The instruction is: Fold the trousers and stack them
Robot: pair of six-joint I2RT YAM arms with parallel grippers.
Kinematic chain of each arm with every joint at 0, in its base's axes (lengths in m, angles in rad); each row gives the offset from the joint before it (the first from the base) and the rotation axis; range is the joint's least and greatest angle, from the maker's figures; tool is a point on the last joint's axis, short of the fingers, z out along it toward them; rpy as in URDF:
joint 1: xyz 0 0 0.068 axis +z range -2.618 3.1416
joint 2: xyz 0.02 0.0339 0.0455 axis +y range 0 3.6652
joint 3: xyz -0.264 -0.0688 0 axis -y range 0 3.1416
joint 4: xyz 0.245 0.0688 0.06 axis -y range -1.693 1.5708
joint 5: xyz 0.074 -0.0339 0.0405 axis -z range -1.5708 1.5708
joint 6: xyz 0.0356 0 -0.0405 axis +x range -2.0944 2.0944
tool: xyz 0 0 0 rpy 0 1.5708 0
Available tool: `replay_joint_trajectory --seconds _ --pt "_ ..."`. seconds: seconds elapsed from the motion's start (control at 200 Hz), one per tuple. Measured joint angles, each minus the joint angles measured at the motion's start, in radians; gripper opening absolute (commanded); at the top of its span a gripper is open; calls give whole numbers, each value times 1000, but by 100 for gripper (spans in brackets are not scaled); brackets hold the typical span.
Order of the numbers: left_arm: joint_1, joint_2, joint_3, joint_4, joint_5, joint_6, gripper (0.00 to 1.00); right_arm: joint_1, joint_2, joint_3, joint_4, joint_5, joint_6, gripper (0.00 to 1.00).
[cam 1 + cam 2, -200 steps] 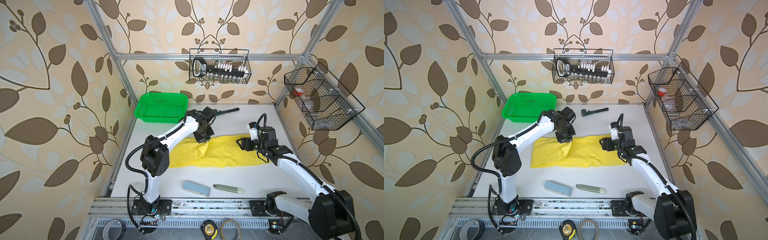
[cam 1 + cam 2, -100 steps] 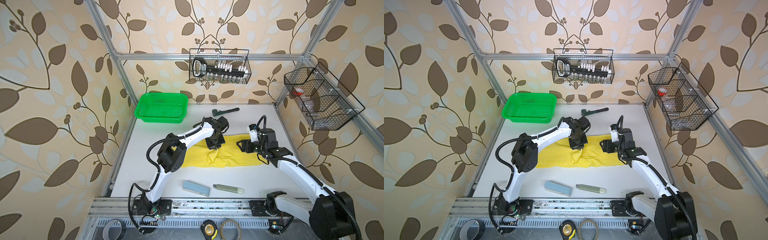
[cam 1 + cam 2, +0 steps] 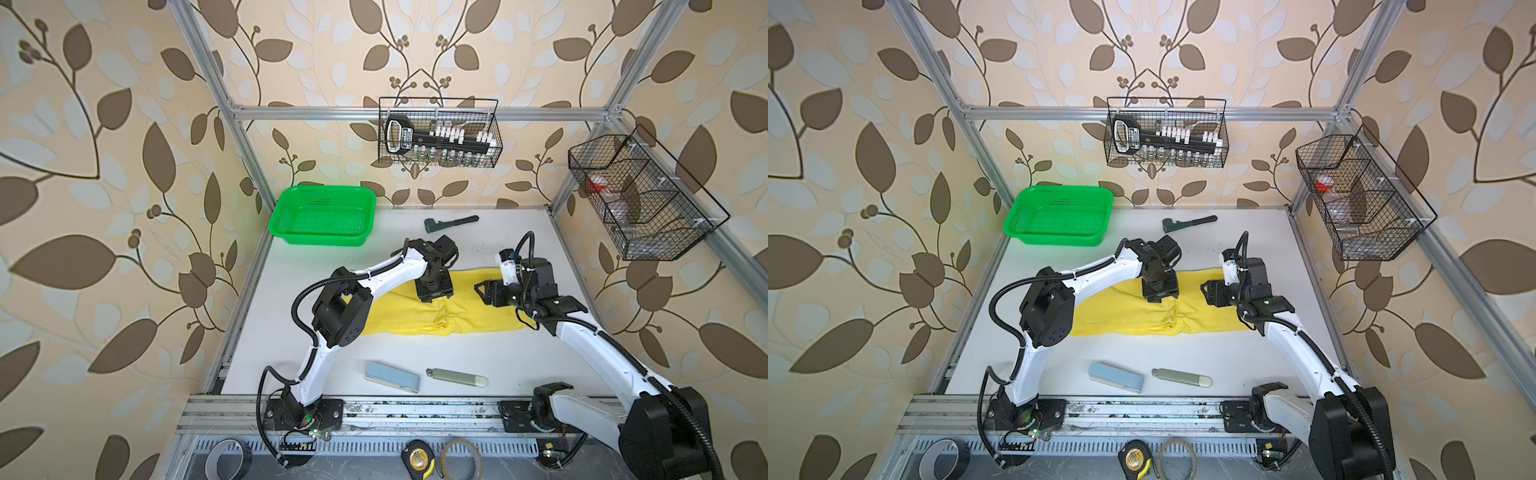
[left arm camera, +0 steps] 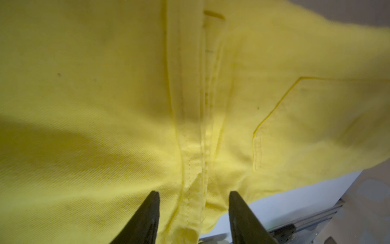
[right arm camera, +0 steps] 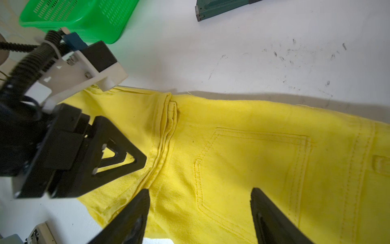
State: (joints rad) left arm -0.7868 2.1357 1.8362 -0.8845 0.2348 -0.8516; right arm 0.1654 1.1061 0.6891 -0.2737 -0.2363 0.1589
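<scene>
trousers (image 3: pixel 399 316) flat, long axis left-right

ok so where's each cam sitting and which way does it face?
Both top views: high at the front, looking down and back over the table; left arm and right arm show.
Left wrist: on left arm, looking down past the left gripper at the trousers; only its fingertips show.
Right wrist: on right arm, facing the green basket across the trousers; right gripper fingertips and the left gripper show.
Shared: both wrist views see the trousers' seam.
</scene>
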Motion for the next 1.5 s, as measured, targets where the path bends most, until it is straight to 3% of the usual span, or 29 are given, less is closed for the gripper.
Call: replay_joint_trajectory --seconds 0.31,0.44,0.76,1.03,1.27,1.5 --pt "16 -115 18 -129 -36 238 68 0 0 0 -2 -1 0 75" --pt "67 -212 -74 -188 -109 326 72 0 -6 -3 -8 -4 0 76" --pt "434 -507 -474 -201 -139 453 73 64 -62 -53 9 -15 41 76" --pt "619 -480 -634 -109 -87 549 70 144 -60 -62 40 -11 81 76" --pt "658 -371 -691 -33 -33 596 63 220 -36 -61 74 16 99 75" --pt "661 -349 -737 32 32 597 50 289 32 -57 104 49 109 75"
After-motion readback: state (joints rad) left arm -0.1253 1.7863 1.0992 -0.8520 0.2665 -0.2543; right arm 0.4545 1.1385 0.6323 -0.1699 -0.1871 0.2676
